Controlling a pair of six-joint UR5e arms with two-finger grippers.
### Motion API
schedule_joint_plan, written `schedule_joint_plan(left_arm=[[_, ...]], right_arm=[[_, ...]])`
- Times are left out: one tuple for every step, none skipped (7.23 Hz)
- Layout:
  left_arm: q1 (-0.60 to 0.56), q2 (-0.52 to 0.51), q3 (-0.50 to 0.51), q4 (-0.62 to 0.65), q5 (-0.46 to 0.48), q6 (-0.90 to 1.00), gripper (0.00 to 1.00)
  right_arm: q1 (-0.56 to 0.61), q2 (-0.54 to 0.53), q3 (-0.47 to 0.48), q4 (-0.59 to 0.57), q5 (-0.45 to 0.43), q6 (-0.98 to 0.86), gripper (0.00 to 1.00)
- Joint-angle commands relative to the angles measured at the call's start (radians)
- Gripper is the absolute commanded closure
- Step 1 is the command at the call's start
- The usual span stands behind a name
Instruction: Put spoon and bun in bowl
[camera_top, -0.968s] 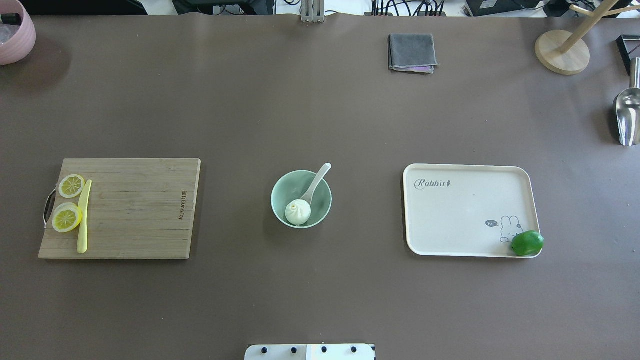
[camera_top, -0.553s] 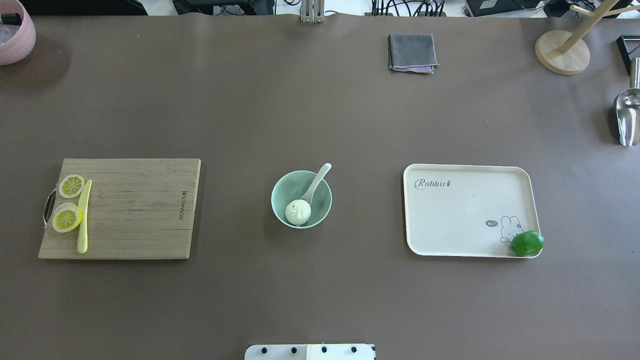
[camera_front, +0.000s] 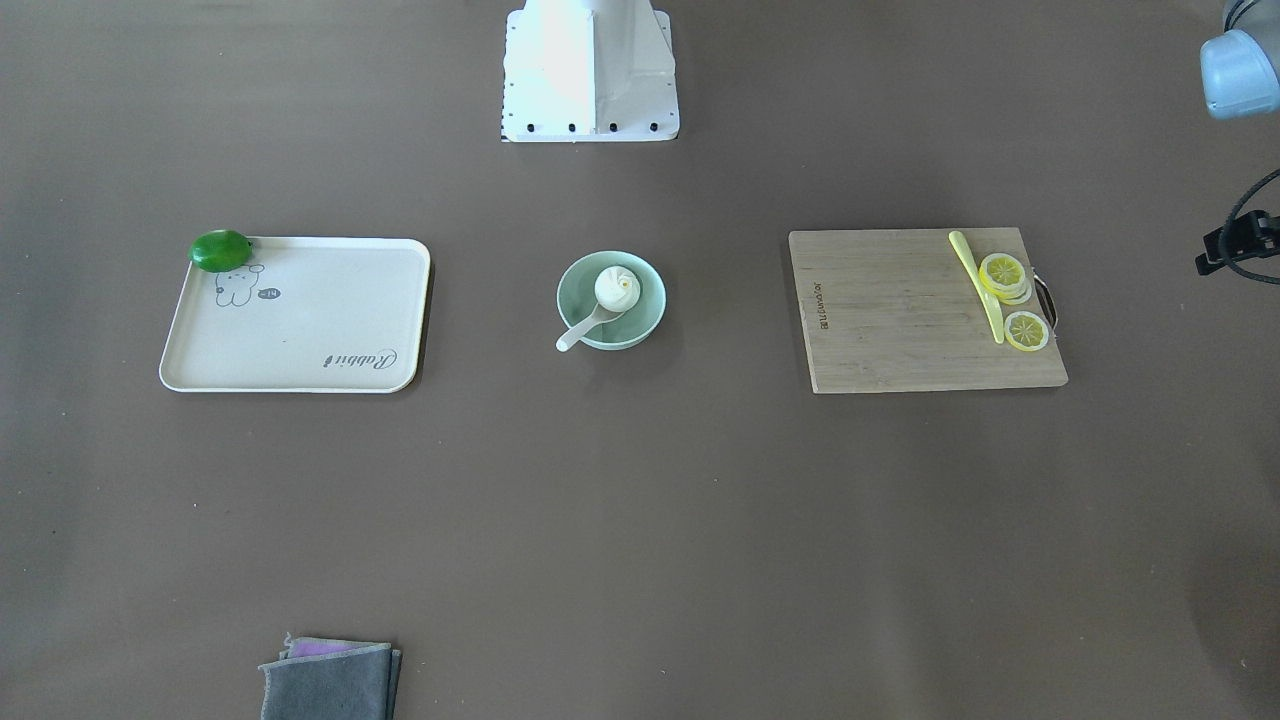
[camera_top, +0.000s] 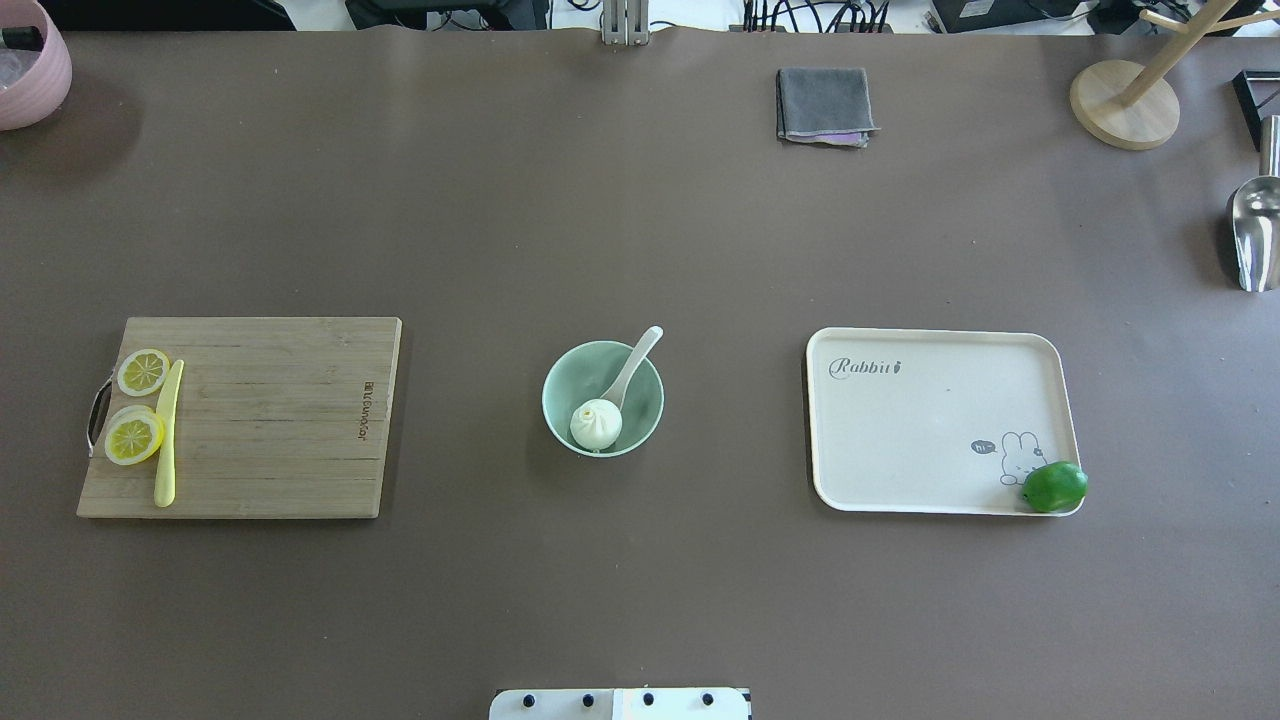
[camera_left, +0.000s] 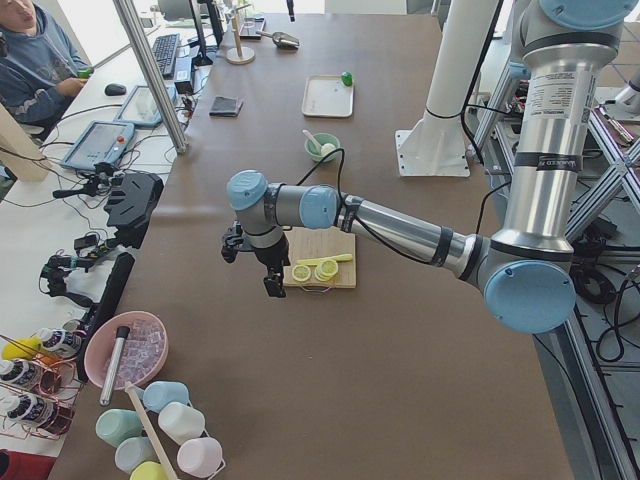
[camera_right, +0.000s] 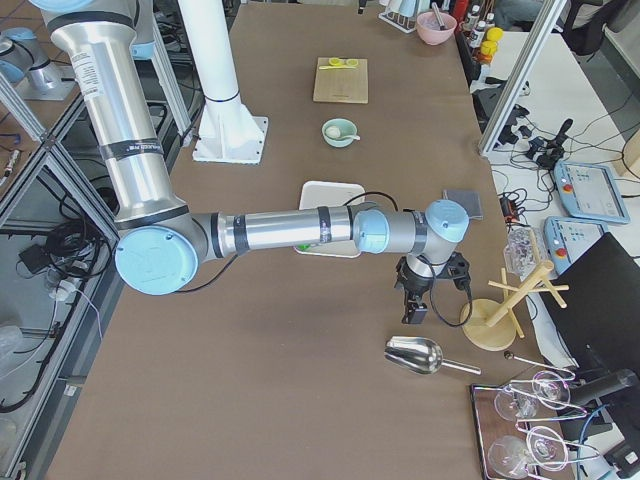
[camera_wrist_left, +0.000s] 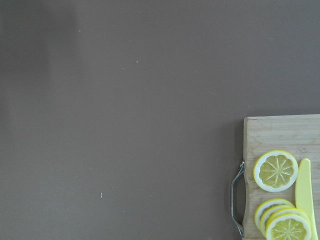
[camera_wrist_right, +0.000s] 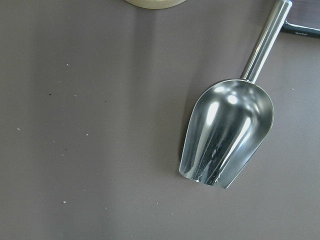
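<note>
The pale mint-green bowl (camera_top: 575, 375) stands at the middle of the table, also in the front view (camera_front: 645, 300). The white bun (camera_top: 596, 424) lies inside it. The white spoon (camera_top: 635, 365) rests in the bowl, scoop by the bun and handle over the far rim. My left gripper (camera_left: 268, 280) hangs over the table's left part beyond the cutting board. My right gripper (camera_right: 412, 312) hangs near the right end above a metal scoop. Both are far from the bowl, and I cannot tell whether either is open or shut.
A wooden cutting board (camera_top: 270, 420) with lemon slices (camera_top: 134, 438) and a yellow knife (camera_top: 167, 432) lies left. A cream tray (camera_top: 930, 420) with a green lime (camera_top: 1054, 486) lies right. A grey cloth (camera_top: 823, 104), wooden stand (camera_top: 1124, 103), metal scoop (camera_wrist_right: 227, 132) and pink bowl (camera_top: 25, 70) sit at the edges.
</note>
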Motion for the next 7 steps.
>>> schedule_joint_plan(left_arm=[[-0.015, 0.008, 0.002, -0.029, -0.003, -0.014, 0.02], [-0.016, 0.008, 0.002, -0.029, -0.004, -0.014, 0.02], [-0.022, 0.008, 0.002, -0.031, -0.007, -0.014, 0.02], [-0.024, 0.008, 0.002, -0.031, -0.024, -0.014, 0.02], [-0.027, 0.008, -0.001, -0.031, -0.027, -0.014, 0.02], [-0.027, 0.008, -0.001, -0.031, -0.026, -0.014, 0.02], [-0.026, 0.008, 0.001, -0.031, -0.026, -0.014, 0.02]], right_arm=[[0.000, 0.031, -0.025, -0.003, 0.003, 0.001, 0.00], [0.003, 0.047, -0.042, -0.003, 0.004, 0.001, 0.00], [0.013, 0.048, -0.044, -0.003, 0.013, 0.001, 0.00], [0.033, 0.047, -0.062, -0.001, 0.059, 0.001, 0.00], [0.047, 0.047, -0.076, 0.001, 0.102, 0.000, 0.00], [0.047, 0.047, -0.074, 0.001, 0.104, 0.000, 0.00], [0.047, 0.047, -0.074, 0.001, 0.102, 0.000, 0.00]])
